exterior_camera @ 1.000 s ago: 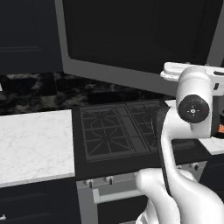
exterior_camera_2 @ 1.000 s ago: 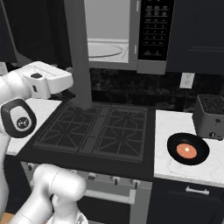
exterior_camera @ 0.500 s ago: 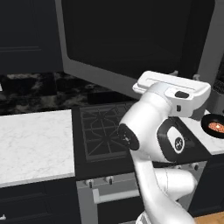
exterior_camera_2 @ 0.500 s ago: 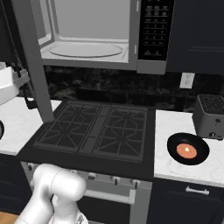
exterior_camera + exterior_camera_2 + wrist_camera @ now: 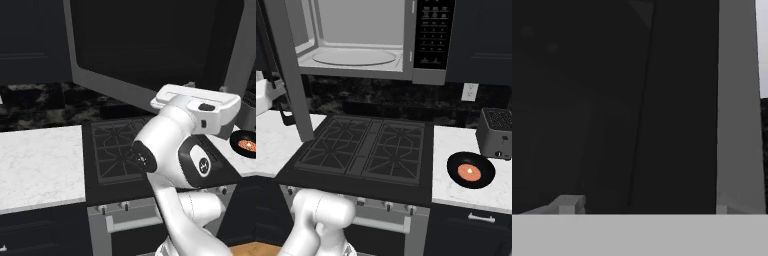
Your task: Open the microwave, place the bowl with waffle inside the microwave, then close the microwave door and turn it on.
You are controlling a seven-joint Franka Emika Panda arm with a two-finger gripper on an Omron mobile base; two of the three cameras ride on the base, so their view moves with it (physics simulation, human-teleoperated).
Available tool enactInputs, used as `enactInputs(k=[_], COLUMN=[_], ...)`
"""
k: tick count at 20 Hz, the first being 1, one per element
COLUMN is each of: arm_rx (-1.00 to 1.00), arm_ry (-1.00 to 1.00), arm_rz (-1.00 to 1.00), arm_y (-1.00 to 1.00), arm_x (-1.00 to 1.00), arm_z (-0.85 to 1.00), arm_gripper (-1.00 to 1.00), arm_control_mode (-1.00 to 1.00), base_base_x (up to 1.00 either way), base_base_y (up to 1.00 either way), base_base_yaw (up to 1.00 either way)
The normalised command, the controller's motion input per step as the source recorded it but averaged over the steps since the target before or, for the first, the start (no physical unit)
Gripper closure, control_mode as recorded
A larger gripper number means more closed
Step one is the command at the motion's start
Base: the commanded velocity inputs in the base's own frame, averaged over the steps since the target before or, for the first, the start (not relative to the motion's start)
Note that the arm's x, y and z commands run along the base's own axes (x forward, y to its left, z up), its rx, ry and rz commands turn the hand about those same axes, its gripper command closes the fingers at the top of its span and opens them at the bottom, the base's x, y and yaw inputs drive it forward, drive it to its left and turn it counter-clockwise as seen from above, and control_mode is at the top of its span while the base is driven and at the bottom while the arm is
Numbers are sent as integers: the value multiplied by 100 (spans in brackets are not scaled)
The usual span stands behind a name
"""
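The microwave (image 5: 363, 37) hangs over the stove with its light grey cavity exposed and its black button panel (image 5: 432, 31) on the right. The microwave door (image 5: 150, 47) is swung far out to the left, and shows edge-on in the right base view (image 5: 288, 65). My gripper (image 5: 646, 207) is open and faces the door's dark glass and silver frame (image 5: 737, 100) from close up, with nothing between its widely spread fingertips (image 5: 572, 204). The black bowl (image 5: 471, 170) with the reddish waffle (image 5: 469, 173) rests on the right counter, far from the gripper, and shows again as the bowl (image 5: 245, 141).
A black gas stove (image 5: 366, 150) lies under the microwave. A grey toaster (image 5: 497, 132) stands behind the bowl, below a wall outlet (image 5: 469, 91). A white marble counter (image 5: 35, 160) extends left of the stove. My arm (image 5: 170, 150) rises in front of the stove.
The door has swung further out to the left, uncovering the cavity. My hand travelled left with it, and the fingers have spread apart and let go of the handle.
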Motion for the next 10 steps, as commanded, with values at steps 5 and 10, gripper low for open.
enactInputs(k=[5,10], arm_rx=[0,1], arm_ry=[19,5], arm_rz=[-3,-15], arm_y=[4,0], arm_x=[2,-15], arm_z=[3,11], arm_gripper=[-100,-100], arm_control_mode=[-100,-100], base_base_x=[0,0], base_base_y=[0,0], base_base_yaw=[0,0])
